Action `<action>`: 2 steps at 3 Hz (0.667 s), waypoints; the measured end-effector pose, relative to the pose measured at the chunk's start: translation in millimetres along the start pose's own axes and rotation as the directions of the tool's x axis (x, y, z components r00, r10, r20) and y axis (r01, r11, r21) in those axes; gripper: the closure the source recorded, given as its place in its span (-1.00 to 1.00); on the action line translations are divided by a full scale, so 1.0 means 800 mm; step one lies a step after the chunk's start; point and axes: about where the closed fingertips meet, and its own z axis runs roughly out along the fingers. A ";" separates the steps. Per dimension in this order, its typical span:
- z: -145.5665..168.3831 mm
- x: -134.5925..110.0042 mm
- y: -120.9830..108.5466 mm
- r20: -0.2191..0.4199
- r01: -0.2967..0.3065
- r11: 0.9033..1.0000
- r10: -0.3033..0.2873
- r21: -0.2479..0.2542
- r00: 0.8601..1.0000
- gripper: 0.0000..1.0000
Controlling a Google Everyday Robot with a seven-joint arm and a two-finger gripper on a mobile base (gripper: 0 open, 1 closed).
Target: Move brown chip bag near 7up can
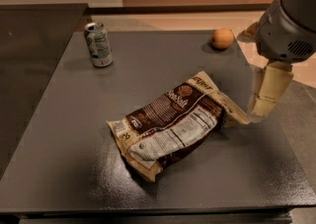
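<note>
The brown chip bag (173, 124) lies flat in the middle of the dark grey table (74, 134), label side up, its long axis running from near left to far right. The 7up can (98, 44) stands upright at the table's far left, well apart from the bag. My gripper (264, 102) hangs at the table's right edge, pointing down, its tip just right of the bag's crimped right end. It holds nothing that I can see.
A small orange fruit (222, 38) sits at the table's far right corner, behind my gripper. A darker counter (29, 45) adjoins the table on the left. The floor shows beyond the right edge.
</note>
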 end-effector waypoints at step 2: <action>0.064 -0.037 0.013 0.021 0.126 0.986 -0.125 -0.107 0.992 -1.00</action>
